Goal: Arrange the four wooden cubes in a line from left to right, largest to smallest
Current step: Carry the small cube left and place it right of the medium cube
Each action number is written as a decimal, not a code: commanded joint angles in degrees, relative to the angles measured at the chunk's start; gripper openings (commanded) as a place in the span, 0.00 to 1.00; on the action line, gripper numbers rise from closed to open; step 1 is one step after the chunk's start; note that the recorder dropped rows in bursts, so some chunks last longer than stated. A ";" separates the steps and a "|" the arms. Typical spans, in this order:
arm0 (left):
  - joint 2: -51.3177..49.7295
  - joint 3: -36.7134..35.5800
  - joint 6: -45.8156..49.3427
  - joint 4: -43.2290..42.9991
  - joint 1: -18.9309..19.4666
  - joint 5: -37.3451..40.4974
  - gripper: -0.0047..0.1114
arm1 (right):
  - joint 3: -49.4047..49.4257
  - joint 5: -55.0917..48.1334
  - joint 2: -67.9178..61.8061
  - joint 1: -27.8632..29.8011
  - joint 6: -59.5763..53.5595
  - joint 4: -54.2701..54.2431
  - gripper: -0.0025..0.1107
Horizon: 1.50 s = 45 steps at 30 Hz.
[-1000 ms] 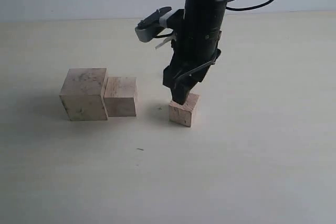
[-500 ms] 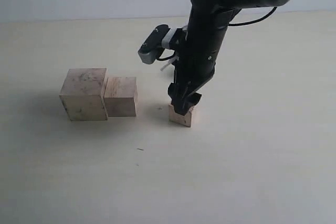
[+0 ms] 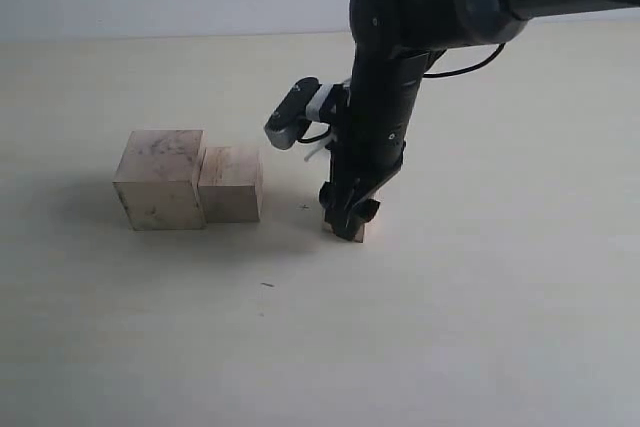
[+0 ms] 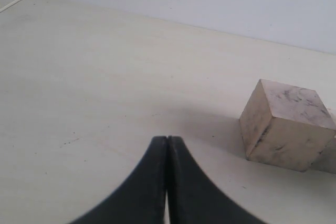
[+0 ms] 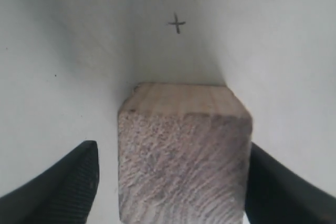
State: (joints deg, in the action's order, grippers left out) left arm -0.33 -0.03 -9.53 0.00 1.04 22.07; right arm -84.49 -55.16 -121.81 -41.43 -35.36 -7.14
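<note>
The largest cube (image 3: 160, 179), marked with dark smudges, stands at the left, with a medium cube (image 3: 230, 184) touching its right side. Further right, a smaller cube (image 3: 356, 235) is mostly hidden behind my right gripper (image 3: 345, 217), which has come down over it. In the right wrist view this cube (image 5: 184, 150) sits between the open fingers of the right gripper (image 5: 172, 148). One finger (image 5: 79, 182) stands a little apart from it and the other lies close against its side. My left gripper (image 4: 167, 139) is shut and empty, well away from the largest cube (image 4: 286, 124). The fourth cube is out of view.
The pale tabletop (image 3: 480, 327) stretches wide around the cubes. A small pencilled cross (image 5: 177, 23) marks the table just beyond the gripped-around cube. The right arm's wrist camera (image 3: 292, 115) sticks out towards the medium cube.
The right gripper has come down from above the smaller cube until its fingers straddle it. The arm has come almost straight down. The cubes have not moved.
</note>
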 commanded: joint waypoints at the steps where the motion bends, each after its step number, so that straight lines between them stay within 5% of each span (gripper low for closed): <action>1: 0.33 0.03 0.27 0.40 -0.30 -0.74 0.04 | 0.15 -0.35 -0.10 0.08 -0.68 0.26 0.52; 7: 0.33 0.03 0.27 0.40 -0.30 -0.74 0.04 | 0.15 -0.09 -0.10 0.08 -0.68 0.26 0.02; 22: 0.33 0.03 0.27 0.40 -0.30 -0.74 0.04 | 0.05 15.61 -0.46 0.08 -20.66 -4.42 0.02; 31: 0.33 0.03 0.27 0.40 -0.30 -0.74 0.04 | -12.80 1.29 -8.25 0.08 -27.65 -8.65 0.02; 45: 0.33 0.03 0.27 0.40 -0.30 -0.74 0.04 | -12.76 3.54 -8.96 0.08 -36.66 -12.27 0.02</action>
State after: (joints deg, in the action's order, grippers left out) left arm -0.33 -0.03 -9.53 0.00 1.04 22.07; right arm -96.83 -53.13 -129.92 -41.43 -70.97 -19.14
